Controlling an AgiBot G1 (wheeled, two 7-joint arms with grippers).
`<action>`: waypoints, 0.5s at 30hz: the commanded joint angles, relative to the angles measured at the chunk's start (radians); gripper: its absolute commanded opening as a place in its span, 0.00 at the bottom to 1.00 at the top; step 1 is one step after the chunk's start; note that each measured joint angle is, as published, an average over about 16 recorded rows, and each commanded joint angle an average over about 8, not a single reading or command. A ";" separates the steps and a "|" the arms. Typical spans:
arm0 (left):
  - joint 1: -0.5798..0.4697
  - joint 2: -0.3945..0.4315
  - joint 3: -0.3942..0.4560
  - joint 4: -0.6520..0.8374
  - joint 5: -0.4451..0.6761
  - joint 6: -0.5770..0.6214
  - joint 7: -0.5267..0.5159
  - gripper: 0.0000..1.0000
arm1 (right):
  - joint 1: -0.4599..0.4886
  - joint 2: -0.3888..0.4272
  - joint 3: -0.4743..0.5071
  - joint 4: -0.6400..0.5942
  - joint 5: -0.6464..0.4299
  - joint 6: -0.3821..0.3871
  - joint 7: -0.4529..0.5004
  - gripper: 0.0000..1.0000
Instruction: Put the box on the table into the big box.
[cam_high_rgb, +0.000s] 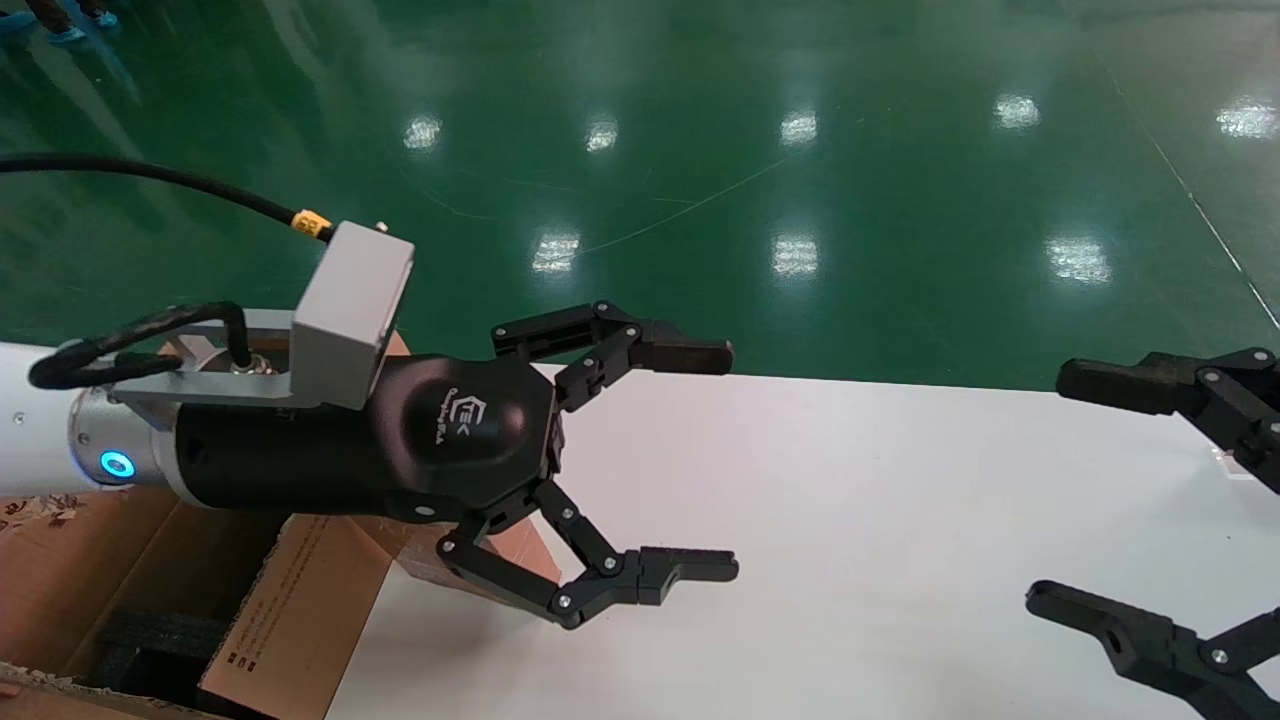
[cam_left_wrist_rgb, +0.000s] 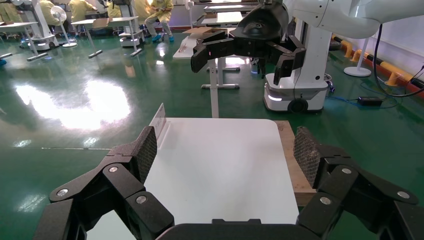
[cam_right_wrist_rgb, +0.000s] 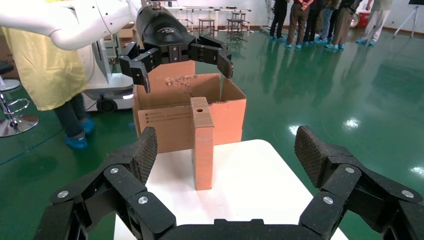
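Note:
The box stands on end on the white table, its round hole near the top, just in front of the big box. The big box also shows at the table's left end in the head view, with black foam inside. My left gripper hangs open and empty above the table beside the big box. It hides most of the small box in the head view. My right gripper is open and empty at the table's right end, facing the small box with bare table between them.
A wooden board lies along one table edge and a small card stand stands at a far corner. Green floor surrounds the table. People and other tables stand farther off.

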 joint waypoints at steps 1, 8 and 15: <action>0.000 0.000 0.000 0.000 0.000 0.000 0.000 1.00 | 0.000 0.000 0.000 0.000 0.000 0.000 0.000 1.00; 0.000 0.000 0.000 0.000 0.000 0.000 0.000 1.00 | 0.000 0.000 0.000 0.000 0.000 0.000 0.000 1.00; 0.000 0.000 0.000 0.000 0.000 0.000 0.000 1.00 | 0.000 0.000 0.000 0.000 0.000 0.000 0.000 1.00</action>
